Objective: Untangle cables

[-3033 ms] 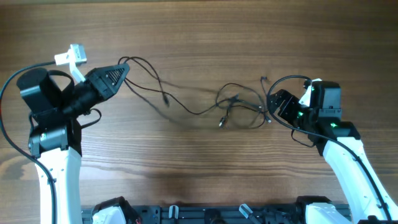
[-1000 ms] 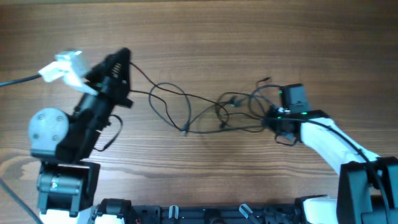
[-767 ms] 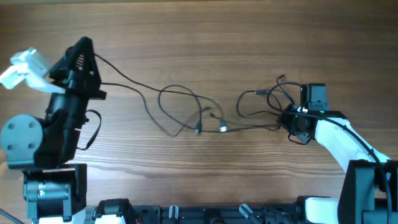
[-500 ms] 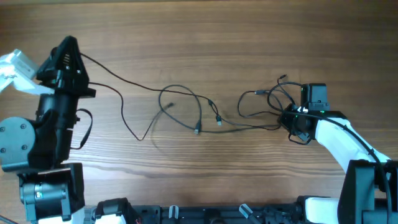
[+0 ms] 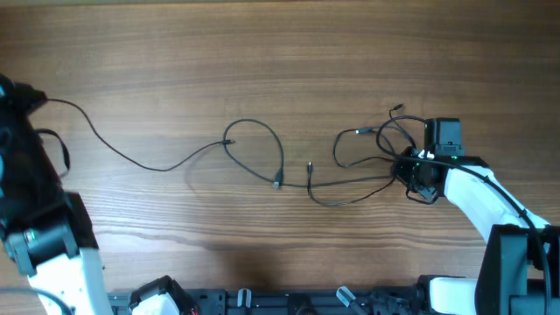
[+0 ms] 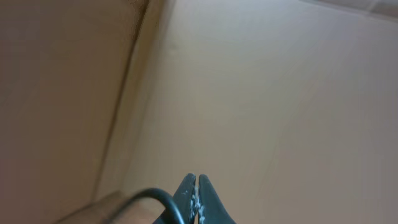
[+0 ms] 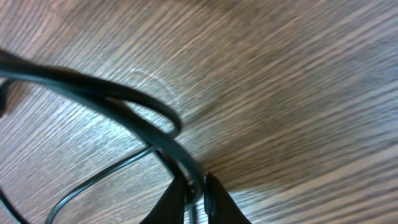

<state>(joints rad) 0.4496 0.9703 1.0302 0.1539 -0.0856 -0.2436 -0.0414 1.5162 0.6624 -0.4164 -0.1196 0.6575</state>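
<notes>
Thin black cables lie across the wooden table. One cable point(image 5: 157, 164) runs from my left arm at the far left edge to a loop point(image 5: 262, 140) and a plug end point(image 5: 278, 182). In the left wrist view my left gripper point(image 6: 197, 177) is shut, with a black cable point(image 6: 155, 196) curving beside its left finger. That view faces a plain wall. Another cable point(image 5: 350, 184) leads from its plug point(image 5: 309, 164) to my right gripper point(image 5: 409, 168). A small tangle of cables point(image 5: 376, 140) lies just left of that gripper. My right gripper point(image 7: 194, 180) is shut on a cable point(image 7: 149, 127).
The wooden table point(image 5: 280, 52) fills the overhead view. The arm bases and a black rail point(image 5: 289, 302) sit along the near edge. My left arm point(image 5: 26, 175) stands at the left border.
My left arm has swung far left with its cable, which is now drawn out long, and the middle loops have opened. The right gripper has come down and closed on the right-hand tangle.
</notes>
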